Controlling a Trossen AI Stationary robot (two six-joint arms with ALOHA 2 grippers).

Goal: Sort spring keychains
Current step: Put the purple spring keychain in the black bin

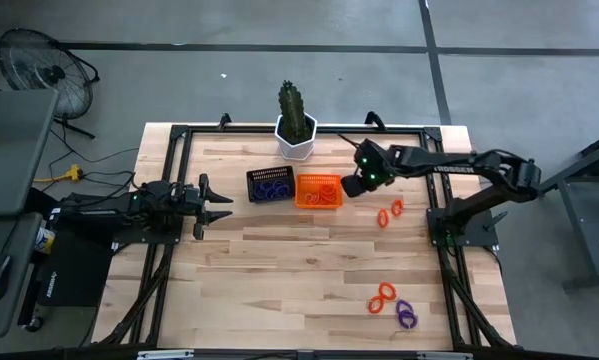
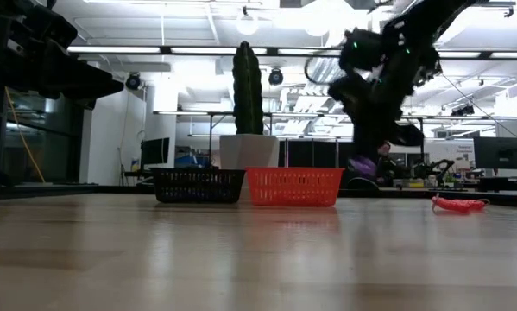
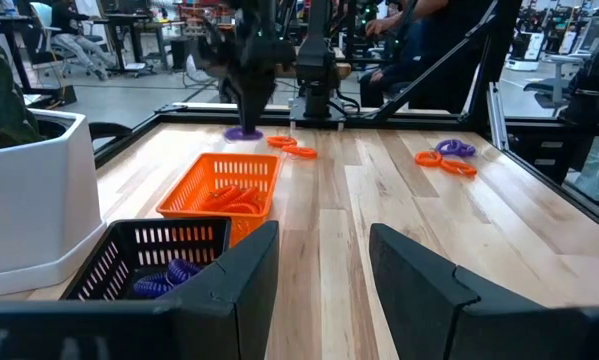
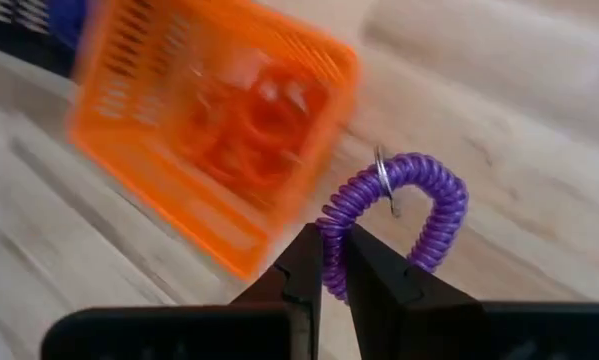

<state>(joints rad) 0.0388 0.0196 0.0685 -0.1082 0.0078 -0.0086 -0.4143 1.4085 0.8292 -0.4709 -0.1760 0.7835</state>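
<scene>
My right gripper (image 1: 352,186) hangs just right of the orange mesh basket (image 1: 318,190), shut on a purple spring keychain (image 4: 399,210), which also shows in the low view (image 2: 362,164). The orange basket holds orange keychains (image 4: 249,120). To its left, the black mesh basket (image 1: 271,184) holds purple ones (image 3: 169,278). Two orange keychains (image 1: 389,212) lie on the table to the right. Two orange (image 1: 383,298) and two purple (image 1: 407,314) lie near the front edge. My left gripper (image 3: 324,250) waits open at the table's left side. My right gripper pinches one side of the purple coil loop (image 4: 331,262) between its two fingers. The fingers slant down from the table's right side. The rest of the loop, with its small metal ring (image 4: 381,172), juts out past the fingertips, lifted clear of the table.
A white pot with a cactus (image 1: 296,135) stands at the far edge behind the two baskets. Bare wood (image 1: 299,270) lies across the table's middle and near left. Black frame rails (image 1: 444,240) run along the table's sides.
</scene>
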